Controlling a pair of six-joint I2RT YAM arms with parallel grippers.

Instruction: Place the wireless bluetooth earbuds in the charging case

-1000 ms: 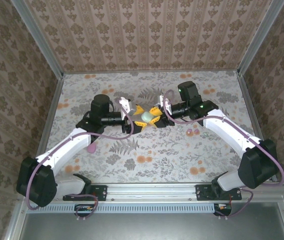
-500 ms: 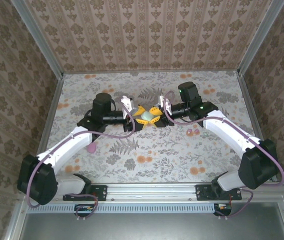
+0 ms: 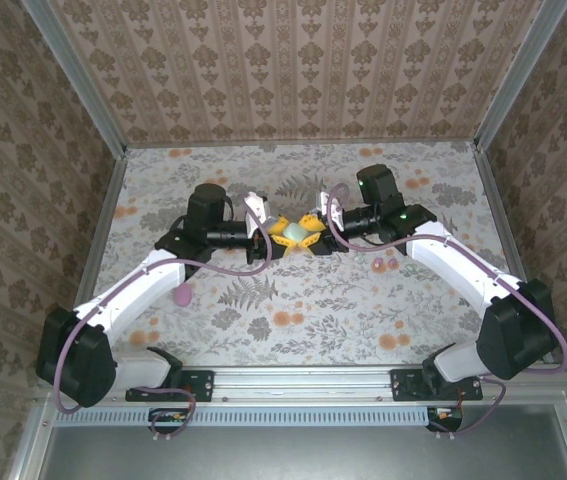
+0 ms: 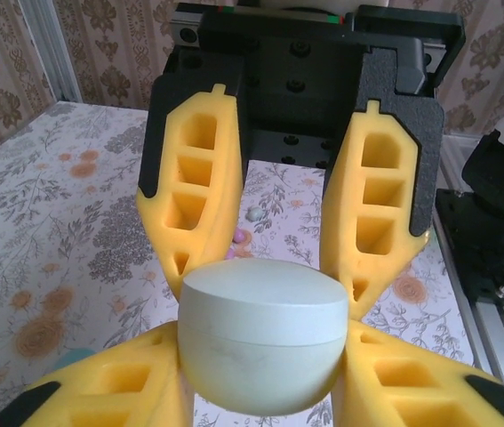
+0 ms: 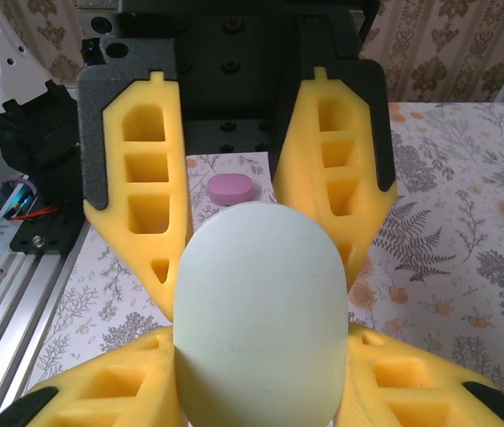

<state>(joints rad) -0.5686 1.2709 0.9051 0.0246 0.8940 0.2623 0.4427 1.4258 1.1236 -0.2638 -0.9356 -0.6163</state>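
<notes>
We take the earbuds (image 3: 378, 264) to be the tiny pink specks lying loose on the table (image 3: 303, 330), right of centre in the top view and just below the right arm's wrist. None is in a case yet. The charging case (image 4: 265, 334), a pale green egg, sits at the centre of that view. The left gripper (image 3: 275, 234) reaches it from the left and the right gripper (image 3: 315, 231) from the right. Each has its yellow fingers (image 5: 385, 351) pressed against the shell, clamped on it.

A seam runs round the shell in the left wrist view and the lid looks down; we judge the step in hand to be passing the case from the right gripper to the left. The next move calls for the left gripper to hold the case firm while the right opens and lets go, without squeezing the smooth shell out of the left's grip.

We cannot see the hinge or the inside. A pink pill-shaped piece (image 5: 231, 188) in the upper middle of the right wrist view may be a bud or another case. A cyan spot (image 4: 76, 356) at the lower left of the left wrist view is cut off by a finger.
</notes>
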